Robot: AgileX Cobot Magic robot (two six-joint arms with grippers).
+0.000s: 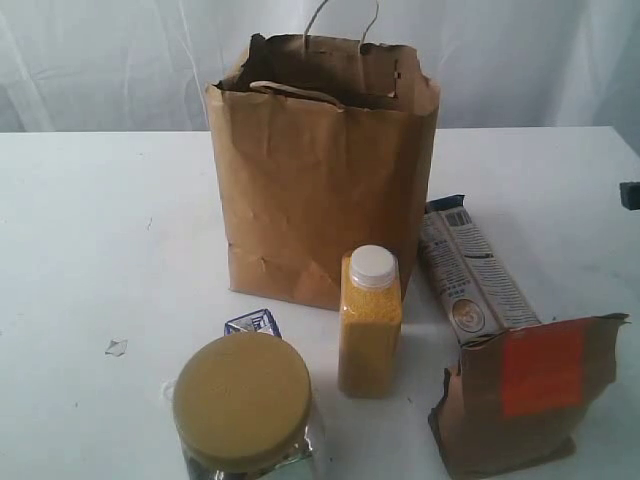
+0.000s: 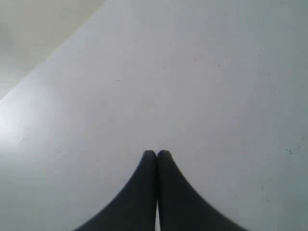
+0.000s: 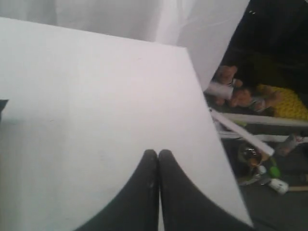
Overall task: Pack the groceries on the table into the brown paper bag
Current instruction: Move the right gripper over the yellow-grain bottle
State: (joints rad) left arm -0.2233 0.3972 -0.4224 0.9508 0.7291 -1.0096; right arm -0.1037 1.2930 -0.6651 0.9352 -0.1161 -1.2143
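The brown paper bag (image 1: 320, 170) stands upright and open-topped at the middle of the white table (image 1: 100, 230). In front of it are the white-capped bottle of yellow grains (image 1: 370, 322), the tan-lidded glass jar (image 1: 244, 408) and, just behind the jar, a small blue-white carton (image 1: 253, 322). To the right lies the long blue-white packet (image 1: 468, 272), with the brown pouch with an orange label (image 1: 530, 395) in front of it. My left gripper (image 2: 157, 153) is shut and empty over bare tabletop. My right gripper (image 3: 158, 152) is shut and empty near a table corner. Only the tip of my right gripper shows in the exterior view.
A small scrap (image 1: 116, 347) lies on the table at the left. The tip of my right gripper pokes in at the right edge. White cloth hangs behind the table. Beyond the table's edge (image 3: 211, 144) in the right wrist view lies floor clutter (image 3: 260, 125).
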